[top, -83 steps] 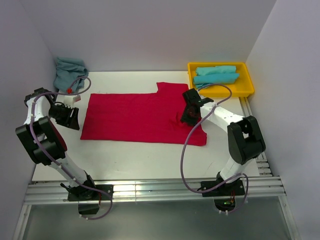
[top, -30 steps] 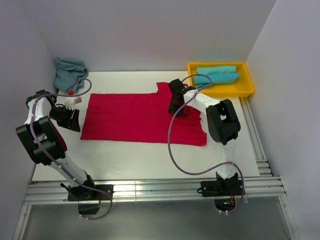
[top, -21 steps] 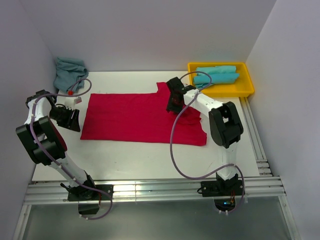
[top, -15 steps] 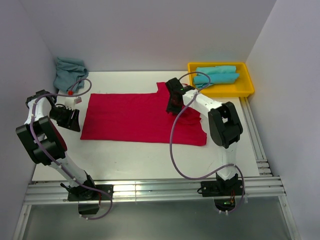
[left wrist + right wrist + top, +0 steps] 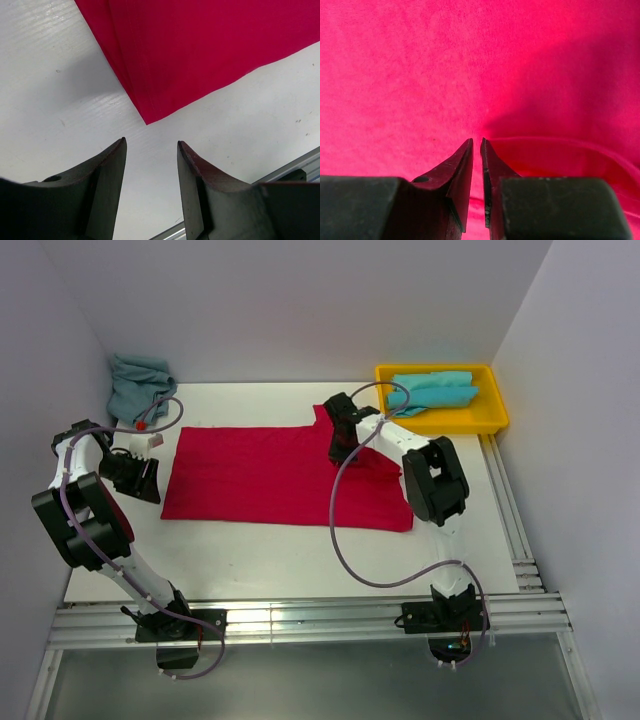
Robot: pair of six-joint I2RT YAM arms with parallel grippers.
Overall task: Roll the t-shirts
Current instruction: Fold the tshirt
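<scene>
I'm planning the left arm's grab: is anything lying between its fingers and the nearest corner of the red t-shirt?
Nothing visible does. The left gripper is open, and only bare white table separates it from the corner of the red t-shirt just ahead.

One red shirt spread flat mid-table, small wrinkle near far-right sleeve. One turquoise shirt crumpled, far-left corner. Other turquoise shirts bundled in tray.

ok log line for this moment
red shirt: spread flat | left end effector: open, by shirt's corner | right end effector: nearly shut on red shirt
</scene>
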